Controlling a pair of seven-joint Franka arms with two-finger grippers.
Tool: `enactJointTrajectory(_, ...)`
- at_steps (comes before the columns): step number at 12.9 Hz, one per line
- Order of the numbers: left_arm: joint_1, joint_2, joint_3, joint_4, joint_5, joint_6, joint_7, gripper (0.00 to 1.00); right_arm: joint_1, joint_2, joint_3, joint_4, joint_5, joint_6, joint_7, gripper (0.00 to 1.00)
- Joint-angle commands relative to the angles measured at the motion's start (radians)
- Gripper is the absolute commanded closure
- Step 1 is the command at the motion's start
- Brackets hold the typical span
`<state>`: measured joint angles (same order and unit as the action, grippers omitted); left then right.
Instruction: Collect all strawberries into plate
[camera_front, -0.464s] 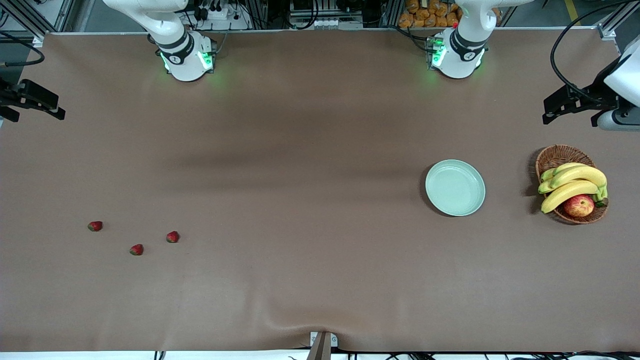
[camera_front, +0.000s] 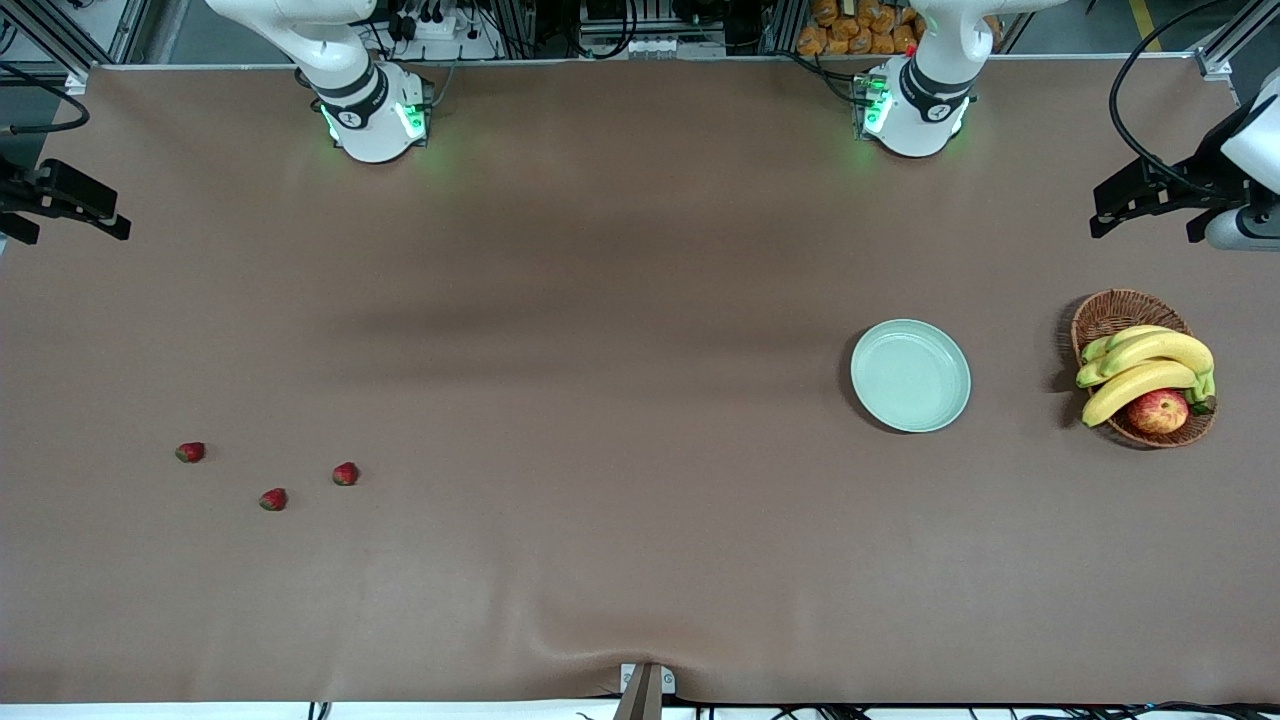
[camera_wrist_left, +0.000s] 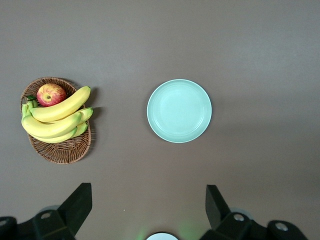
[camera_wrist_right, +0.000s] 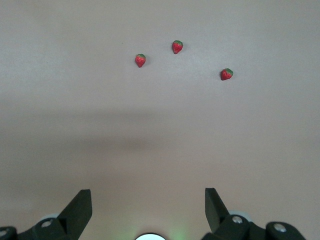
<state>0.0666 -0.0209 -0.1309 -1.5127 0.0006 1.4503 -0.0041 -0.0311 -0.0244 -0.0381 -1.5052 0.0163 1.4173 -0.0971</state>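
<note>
nearest you, three strawberries (camera_front: 272, 499) (camera_front: 345, 474) (camera_front: 190, 452) lie loose on the table toward the right arm's end. farther back, at the left arm's end, your mint-green plate (camera_front: 910, 375) sits bare beside the wicker basket (camera_front: 1108, 312) of bananas (camera_front: 1145, 365) and an apple (camera_front: 1158, 411). right gripper (camera_wrist_right: 148, 205) hangs over bare table, jaws wide, holding nothing. left gripper (camera_wrist_left: 149, 205) is wide too, holding nothing.
</note>
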Motion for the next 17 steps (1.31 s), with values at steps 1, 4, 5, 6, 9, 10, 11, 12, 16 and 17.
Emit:
enactJointTrajectory(1, 0.027, 0.006, -0.001, 0.005, -0.03, -0.019, -0.002, 0.0, 0.011, -0.017, -0.017, -0.02, 0.008, -0.005, -0.006, 0.0)
enactJointTrajectory(4, 0.025, 0.006, -0.006, 0.002, -0.033, -0.019, -0.013, 0.0, 0.016, -0.017, -0.016, -0.017, 0.007, -0.008, -0.004, 0.0)
enactJointTrajectory(5, 0.025, 0.004, -0.01, 0.002, -0.033, -0.019, -0.014, 0.0, 0.017, -0.017, -0.016, -0.017, 0.007, -0.008, -0.004, 0.0)
enactJointTrajectory(6, 0.021, -0.002, -0.012, 0.002, -0.031, -0.027, -0.017, 0.0, 0.017, -0.017, -0.016, -0.017, 0.007, -0.005, -0.003, 0.0)
enactJointTrajectory(9, 0.025, -0.01, -0.012, 0.003, -0.025, -0.048, -0.017, 0.0, 0.017, -0.015, -0.016, -0.017, 0.007, -0.003, -0.004, 0.0)
enactJointTrajectory(10, 0.025, -0.01, -0.012, 0.005, -0.025, -0.048, -0.017, 0.0, 0.017, -0.012, -0.016, -0.017, 0.007, 0.002, -0.004, 0.0)
enactJointTrajectory(11, 0.022, -0.01, -0.012, 0.003, -0.022, -0.048, -0.019, 0.0, 0.019, -0.011, -0.016, -0.017, 0.007, 0.005, -0.004, 0.0)
enactJointTrajectory(12, 0.022, -0.008, -0.013, 0.003, -0.022, -0.047, -0.019, 0.0, 0.019, -0.008, -0.016, -0.017, 0.007, 0.003, -0.003, 0.0)
enactJointTrajectory(16, 0.019, -0.005, -0.013, 0.002, -0.022, -0.045, -0.019, 0.0, 0.028, -0.003, -0.016, -0.018, 0.007, 0.008, -0.003, 0.0)
enactJointTrajectory(17, 0.019, -0.004, -0.013, 0.0, -0.022, -0.045, -0.019, 0.0, 0.03, 0.003, -0.016, -0.018, 0.008, 0.017, -0.003, 0.0)
